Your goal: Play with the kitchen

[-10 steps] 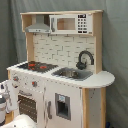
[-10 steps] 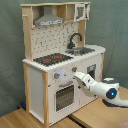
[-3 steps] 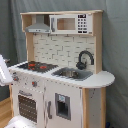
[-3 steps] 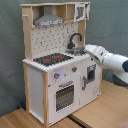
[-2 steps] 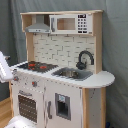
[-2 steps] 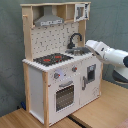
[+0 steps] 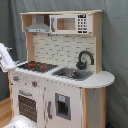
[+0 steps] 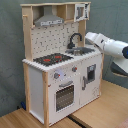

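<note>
- Looking at both exterior views, you see the kitchen (image 7: 60, 75) (image 8: 60, 70) standing in the middle on a wooden tabletop (image 8: 95, 112), with a grey curtain (image 7: 115, 45) behind it.
- It is white and light wood, with a black-and-red stovetop (image 8: 52, 59), a black faucet (image 8: 75, 40), a sink (image 7: 72, 73), a grey hood (image 8: 49, 21) and an oven door (image 8: 65, 95) with a window.
- You cannot read any writing on it.
- Your robot arm (image 8: 107, 45) is at 3 o'clock in the second exterior view, near the sink.
- The pincer is open and not holding anything.

Soft even light, mild blur (throughout)
</note>
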